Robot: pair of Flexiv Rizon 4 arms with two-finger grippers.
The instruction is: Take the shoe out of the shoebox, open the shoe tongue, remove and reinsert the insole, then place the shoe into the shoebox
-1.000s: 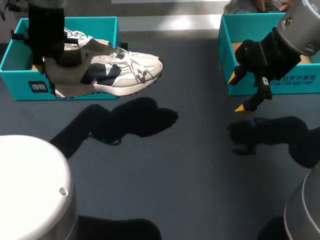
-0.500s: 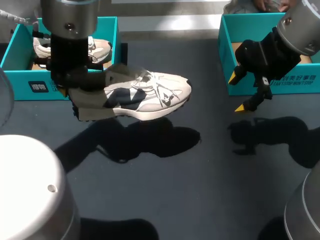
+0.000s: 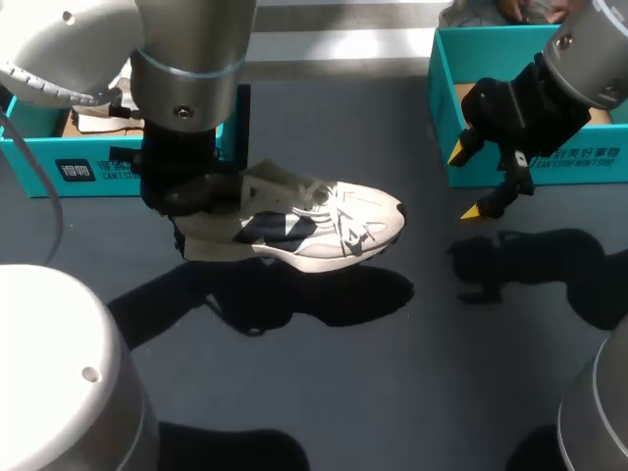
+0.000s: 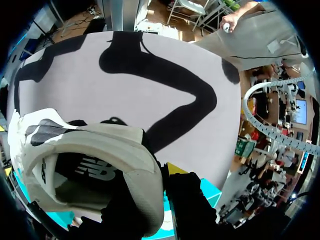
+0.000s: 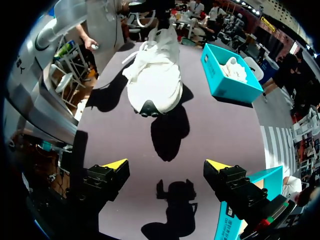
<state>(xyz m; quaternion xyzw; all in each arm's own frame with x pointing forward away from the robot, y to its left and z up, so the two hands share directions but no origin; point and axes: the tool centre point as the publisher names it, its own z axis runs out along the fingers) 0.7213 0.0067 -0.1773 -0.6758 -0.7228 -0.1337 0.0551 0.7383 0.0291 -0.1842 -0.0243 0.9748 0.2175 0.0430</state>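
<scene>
Currently the left gripper [image 4: 159, 192] clamps the heel of the shoe [image 3: 324, 231], holding it above the table [image 3: 392, 373], just in front of the shoebox [image 3: 98, 169]. Right gripper [image 3: 467, 183]: fingers apart, well clear of the shoe.

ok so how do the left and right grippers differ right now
The left gripper is shut on the sneaker at its heel; the right gripper is open and holds nothing. The left gripper hangs in front of the left shoebox; the right gripper hangs in front of the right teal box. Both have yellow-tipped fingers.
</scene>
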